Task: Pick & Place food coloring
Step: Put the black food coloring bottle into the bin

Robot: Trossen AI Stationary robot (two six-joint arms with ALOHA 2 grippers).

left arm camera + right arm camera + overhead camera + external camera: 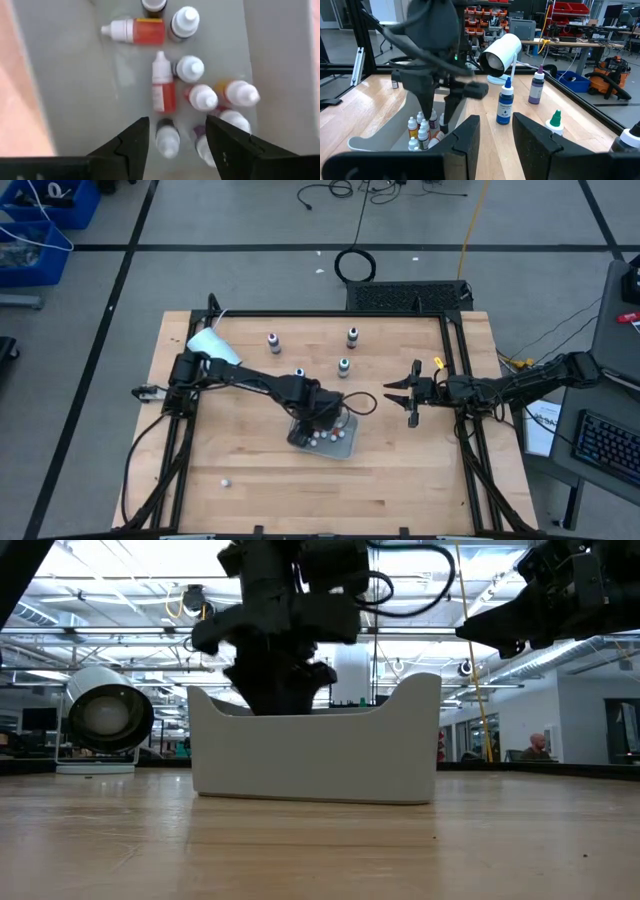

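Four small upright food coloring bottles stand on the wooden table: pink-purple [273, 340], dark [352, 336], green [343, 366] and blue [299, 374]. The right wrist view shows the blue [506, 105], purple [537, 87] and green-capped [554, 122] ones. My left gripper [177, 122] is open and points down into a pale tray [346, 448] that holds several white-capped orange and red bottles [162, 82]. Its fingers stand either side of one capped bottle [167, 139]. My right gripper [392, 394] is open and hovers right of the tray, clear of everything.
A large white cup [213, 345] lies on its side near the table's far left corner. One more small white-capped bottle [226, 480] rests near the near left edge. The tray wall [315, 755] hides the left fingertips in the low view. Bare wood lies toward the near right.
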